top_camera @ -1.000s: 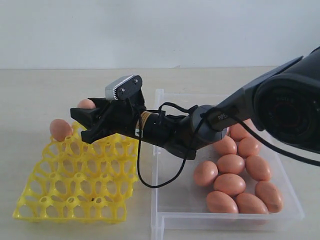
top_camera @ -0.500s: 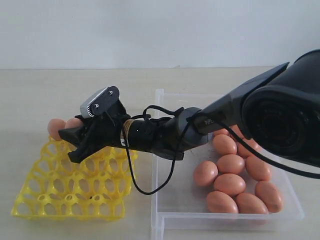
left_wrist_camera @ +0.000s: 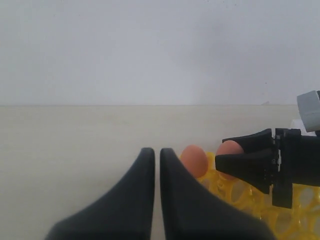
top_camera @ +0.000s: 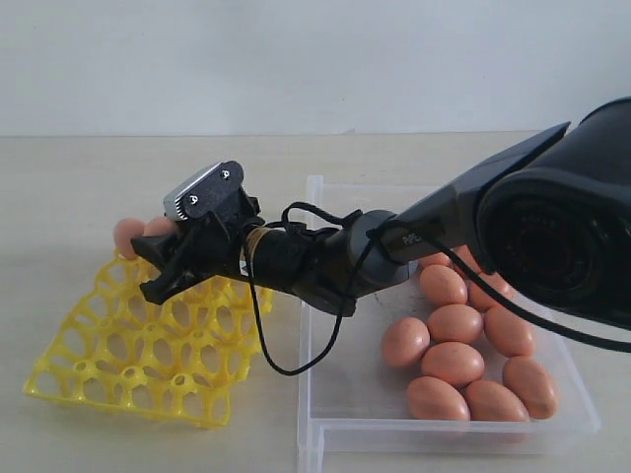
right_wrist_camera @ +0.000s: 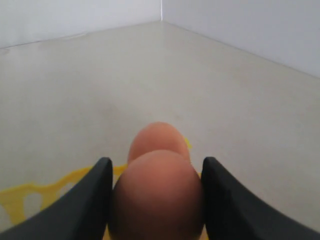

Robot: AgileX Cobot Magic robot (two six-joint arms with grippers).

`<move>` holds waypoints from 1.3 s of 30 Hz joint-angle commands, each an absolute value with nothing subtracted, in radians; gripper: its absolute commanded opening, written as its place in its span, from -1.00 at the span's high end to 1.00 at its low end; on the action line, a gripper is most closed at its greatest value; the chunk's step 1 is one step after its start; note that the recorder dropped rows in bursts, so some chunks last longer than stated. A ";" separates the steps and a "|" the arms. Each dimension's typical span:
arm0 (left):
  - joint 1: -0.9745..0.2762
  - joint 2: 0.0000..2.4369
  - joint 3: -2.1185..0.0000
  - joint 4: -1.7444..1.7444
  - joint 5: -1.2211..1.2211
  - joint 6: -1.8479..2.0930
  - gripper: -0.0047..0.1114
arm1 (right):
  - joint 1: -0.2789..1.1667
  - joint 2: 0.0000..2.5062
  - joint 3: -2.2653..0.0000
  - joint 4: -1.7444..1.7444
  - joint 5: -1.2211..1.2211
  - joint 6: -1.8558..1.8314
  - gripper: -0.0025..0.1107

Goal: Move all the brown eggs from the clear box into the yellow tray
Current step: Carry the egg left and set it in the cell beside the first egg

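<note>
the brown egg (right_wrist_camera: 157,195), a smooth matte orange-brown oval, is clamped between the two black fingers (right_wrist_camera: 95,200) of the right gripper (right_wrist_camera: 157,164) – it fills the whole gap and touches both pads, so that gripper is closed on it. it hangs right at the far corner of the bright yellow plastic egg tray (top_camera: 118,365), low over the cups, but i can't tell whether it's actually seated in a cell. just behind it sits a second egg (right_wrist_camera: 159,136) of the same colour, at the tray's far edge and close enough that the two look like they touch in the right wrist view. the tray lies just beside the left wall of the big clear plastic box (top_camera: 350,404), turned a bit askew to it. the rest of the brown eggs (top_camera: 455,323) are bunched in the right half of that box, around ten that i can count, a couple partly hidden behind the arm. the right arm reaches out of the box side and across the middle to the tray, with a loop of black cable (top_camera: 266,345) drooping under it and a silver camera housing (top_camera: 202,192) on top of the wrist. the left gripper (left_wrist_camera: 154,152) has its dark fingers pressed nearly together with nothing between them – it hovers over the beige tabletop (top_camera: 99,177), well away from the tray corner with the two eggs.
</note>
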State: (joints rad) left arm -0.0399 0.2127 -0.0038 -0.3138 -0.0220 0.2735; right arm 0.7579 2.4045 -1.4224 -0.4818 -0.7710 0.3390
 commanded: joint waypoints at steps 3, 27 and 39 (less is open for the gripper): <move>-0.045 0.216 0.000 -0.319 -0.031 0.279 0.85 | 0.756 2.402 -1.419 -0.396 -0.773 0.270 0.96; -0.045 0.216 0.000 -0.319 -0.031 0.279 0.85 | 0.756 2.392 -1.419 -0.359 -0.779 0.284 -0.08; -0.045 0.216 0.000 -0.319 -0.031 0.279 0.85 | 0.756 2.122 -1.419 -0.349 -0.321 0.249 -0.21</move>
